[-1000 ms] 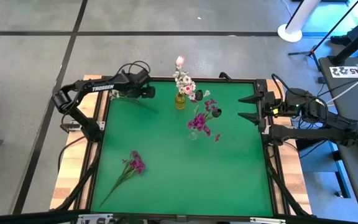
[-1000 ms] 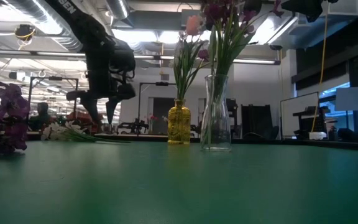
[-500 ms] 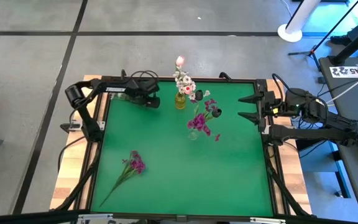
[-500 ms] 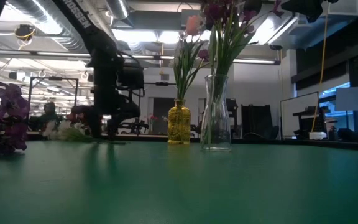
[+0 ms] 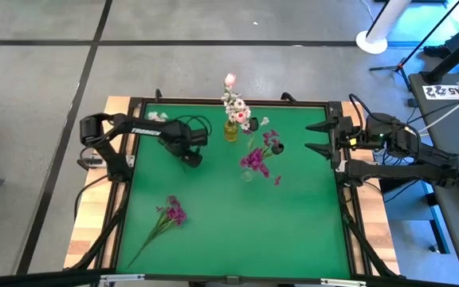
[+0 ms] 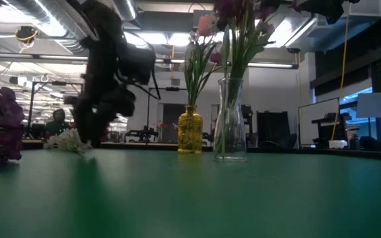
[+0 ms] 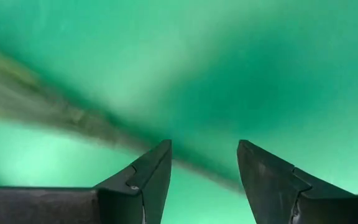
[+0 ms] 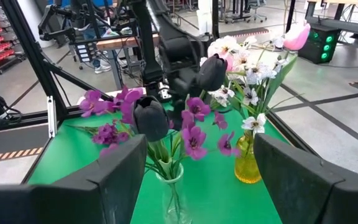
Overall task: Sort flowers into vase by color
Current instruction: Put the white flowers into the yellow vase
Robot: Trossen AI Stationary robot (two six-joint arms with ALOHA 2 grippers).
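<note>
My left gripper (image 5: 191, 157) is open over the green mat, left of the vases. In its wrist view (image 7: 204, 149) a blurred green stem (image 7: 73, 118) runs slanting under the gap between the fingers. The white sprig (image 5: 154, 117) lies at the table's far left corner, its blossoms (image 6: 68, 140) on the mat. A magenta sprig (image 5: 171, 211) lies flat near the near left corner. A yellow vase (image 5: 230, 129) holds white and pink flowers. A clear vase (image 5: 249, 171) holds magenta blossoms and dark blooms (image 8: 149, 117). My right gripper (image 5: 319, 137) waits open at the right edge.
The two vases (image 6: 190, 131) (image 6: 230, 122) stand close together at the far middle of the table, with tall stems rising above them. A raised black frame (image 5: 130, 159) borders the mat. Bare mat lies between the vases and the near edge.
My left gripper has swung from the table's far left corner, above the white sprig, toward the near edge. It now sits over the mat left of the vases and is blurred by motion. The right arm has kept still.
</note>
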